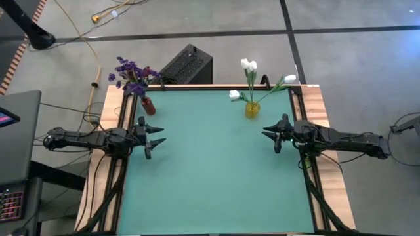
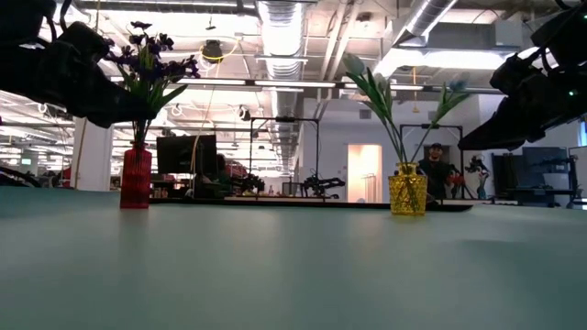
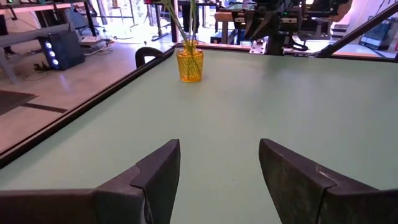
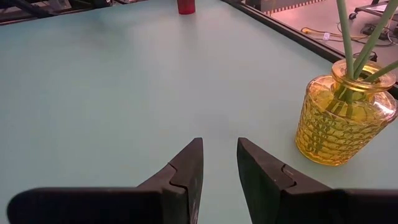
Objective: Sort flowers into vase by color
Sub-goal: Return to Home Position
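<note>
Across green table (image 1: 216, 183), white tulips (image 1: 249, 65) stand near the right hand (image 1: 270, 139).

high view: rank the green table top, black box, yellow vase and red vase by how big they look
1. green table top
2. black box
3. yellow vase and red vase: about alike, not ranked
left gripper and right gripper sit open at its sides

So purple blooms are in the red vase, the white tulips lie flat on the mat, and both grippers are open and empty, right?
Not quite. The white tulips stand in the yellow vase, as the high view shows. The rest holds: purple blooms in the red vase, left gripper and right gripper open and empty.
</note>
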{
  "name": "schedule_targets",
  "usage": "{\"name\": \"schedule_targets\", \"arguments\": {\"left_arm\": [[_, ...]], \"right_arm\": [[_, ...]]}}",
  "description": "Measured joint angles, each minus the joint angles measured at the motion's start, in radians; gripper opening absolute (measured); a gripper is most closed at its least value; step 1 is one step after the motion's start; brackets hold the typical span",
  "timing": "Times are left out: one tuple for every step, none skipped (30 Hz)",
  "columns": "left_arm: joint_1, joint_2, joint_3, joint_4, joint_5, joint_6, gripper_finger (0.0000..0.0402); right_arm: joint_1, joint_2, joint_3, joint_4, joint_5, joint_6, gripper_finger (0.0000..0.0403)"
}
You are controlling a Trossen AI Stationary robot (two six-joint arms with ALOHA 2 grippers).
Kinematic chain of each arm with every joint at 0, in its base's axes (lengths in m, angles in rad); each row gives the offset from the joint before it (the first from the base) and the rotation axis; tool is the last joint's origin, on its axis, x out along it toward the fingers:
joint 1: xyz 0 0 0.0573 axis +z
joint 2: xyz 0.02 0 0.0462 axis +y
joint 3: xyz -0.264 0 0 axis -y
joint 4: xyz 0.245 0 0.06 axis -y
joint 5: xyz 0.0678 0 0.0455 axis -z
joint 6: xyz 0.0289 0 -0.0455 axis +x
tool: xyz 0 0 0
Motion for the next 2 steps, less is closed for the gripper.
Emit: {"name": "schedule_targets", "arguments": {"left_arm": [[0.0, 0.0, 0.0, 0.0, 0.0, 0.0, 0.0208], [0.0, 0.0, 0.0, 0.0, 0.0, 0.0, 0.0208]], "right_arm": [[0.0, 0.0, 0.0, 0.0, 0.0, 0.0, 0.0125], [0.0, 0.0, 0.0, 0.0, 0.0, 0.0, 0.0125]]}}
